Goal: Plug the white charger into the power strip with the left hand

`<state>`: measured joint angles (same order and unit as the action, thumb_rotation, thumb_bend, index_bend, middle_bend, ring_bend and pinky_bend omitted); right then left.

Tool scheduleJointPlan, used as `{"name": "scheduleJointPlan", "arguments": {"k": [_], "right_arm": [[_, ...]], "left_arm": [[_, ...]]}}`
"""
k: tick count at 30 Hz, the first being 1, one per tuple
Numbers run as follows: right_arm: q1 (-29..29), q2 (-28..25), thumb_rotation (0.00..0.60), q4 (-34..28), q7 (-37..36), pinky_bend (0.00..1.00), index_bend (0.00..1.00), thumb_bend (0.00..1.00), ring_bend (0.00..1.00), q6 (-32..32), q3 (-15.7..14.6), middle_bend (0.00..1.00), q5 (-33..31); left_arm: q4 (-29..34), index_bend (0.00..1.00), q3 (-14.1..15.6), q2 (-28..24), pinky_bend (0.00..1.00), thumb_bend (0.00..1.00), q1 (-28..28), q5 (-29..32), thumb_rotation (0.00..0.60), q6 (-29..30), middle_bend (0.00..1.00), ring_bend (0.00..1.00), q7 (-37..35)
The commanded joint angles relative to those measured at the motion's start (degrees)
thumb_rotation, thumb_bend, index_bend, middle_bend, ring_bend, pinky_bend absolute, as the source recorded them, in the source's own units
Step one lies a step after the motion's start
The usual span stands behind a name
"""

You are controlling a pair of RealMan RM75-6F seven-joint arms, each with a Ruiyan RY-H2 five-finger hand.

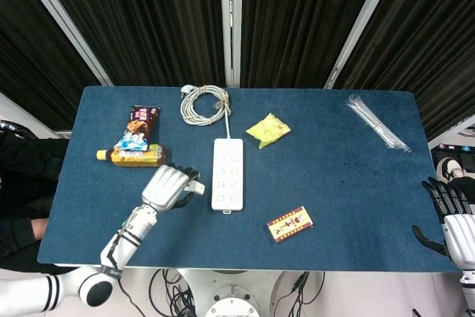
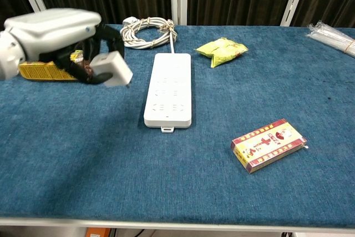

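Observation:
My left hand [image 1: 168,185] [image 2: 58,38] holds the white charger [image 2: 111,69] [image 1: 195,187] lifted above the blue table, just left of the white power strip [image 1: 227,173] [image 2: 169,89]. The charger's prongs point toward the strip and stay clear of it. The strip lies lengthwise in the table's middle, its coiled white cable [image 1: 204,103] [image 2: 146,33] behind it. My right hand [image 1: 454,219] hangs off the table's right edge with its fingers apart and nothing in them; only the head view shows it.
Snack packets and a bottle [image 1: 133,148] [image 2: 42,66] lie at the left, partly hidden by my left hand in the chest view. A yellow packet [image 1: 267,130] [image 2: 222,50], a small red box [image 1: 289,223] [image 2: 267,144] and a clear plastic bag [image 1: 378,122] [image 2: 331,35] lie right of the strip.

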<state>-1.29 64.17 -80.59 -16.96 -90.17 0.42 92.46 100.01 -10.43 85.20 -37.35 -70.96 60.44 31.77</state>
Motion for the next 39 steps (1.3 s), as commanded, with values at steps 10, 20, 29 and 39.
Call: {"name": "scheduleJointPlan", "arguments": {"k": [10, 20, 29, 39], "right_arm": [[0.28, -0.06, 0.600, 0.20, -0.29, 0.00, 0.00, 0.21, 0.00, -0.01, 0.04, 0.04, -0.52], [0.36, -0.55, 0.600, -0.17, -0.23, 0.00, 0.00, 0.20, 0.00, 0.53, 0.27, 0.04, -1.42], [0.22, -0.73, 0.600, -0.15, -0.41, 0.00, 0.00, 0.21, 0.00, 1.43, 0.50, 0.04, -2.24], [-0.18, -0.63, 0.600, 0.04, -0.55, 0.00, 0.00, 0.21, 0.00, 2.32, 0.65, 0.04, -2.53]], "left_arm": [[-4.63, 0.68, -8.64, 8.76, 0.68, 0.56, -16.65, 27.00, 0.600, -1.82, 0.75, 0.67, 24.91], [-12.58, 0.69, -11.65, 13.86, 0.70, 0.57, -25.32, 38.79, 0.600, 0.09, 0.76, 0.67, 28.66], [-18.20, 0.69, -10.95, 16.73, 0.71, 0.57, -28.74, 45.28, 0.600, 2.97, 0.76, 0.67, 30.75], [-21.78, 0.69, -9.82, 19.30, 0.71, 0.57, -29.23, 45.29, 0.600, 3.35, 0.76, 0.67, 27.62]]}}
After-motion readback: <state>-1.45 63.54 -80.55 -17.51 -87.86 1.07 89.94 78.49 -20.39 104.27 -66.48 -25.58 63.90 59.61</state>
